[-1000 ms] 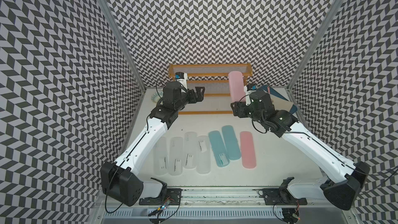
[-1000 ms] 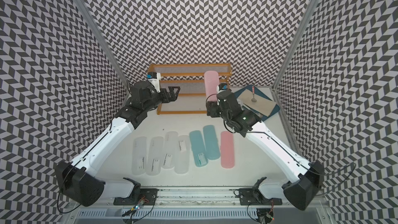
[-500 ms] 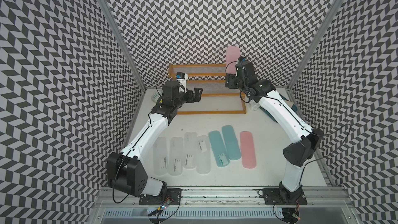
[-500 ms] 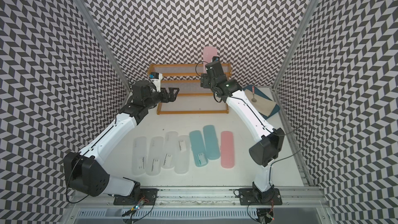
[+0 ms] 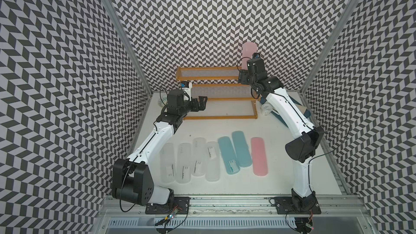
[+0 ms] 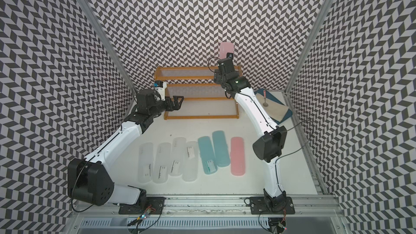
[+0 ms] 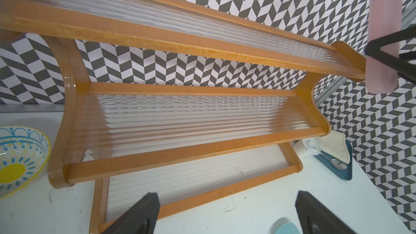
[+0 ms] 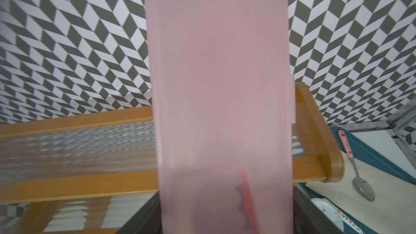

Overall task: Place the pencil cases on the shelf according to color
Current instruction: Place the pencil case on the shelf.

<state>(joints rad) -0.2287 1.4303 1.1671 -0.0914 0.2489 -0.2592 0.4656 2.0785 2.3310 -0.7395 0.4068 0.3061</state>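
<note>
Pink pencil case (image 5: 248,52) upright, lifted to shelf (image 5: 209,78) top tier, right end; second ago we had it lower, before shelf. Right gripper (image 5: 245,69) clamped on its lower end; left gripper (image 5: 202,103) spread, empty. We reckon set-down next.

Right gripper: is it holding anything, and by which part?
The right gripper holds a pink pencil case upright, clamped across its width near the lower end. The left gripper is open and empty.
</note>
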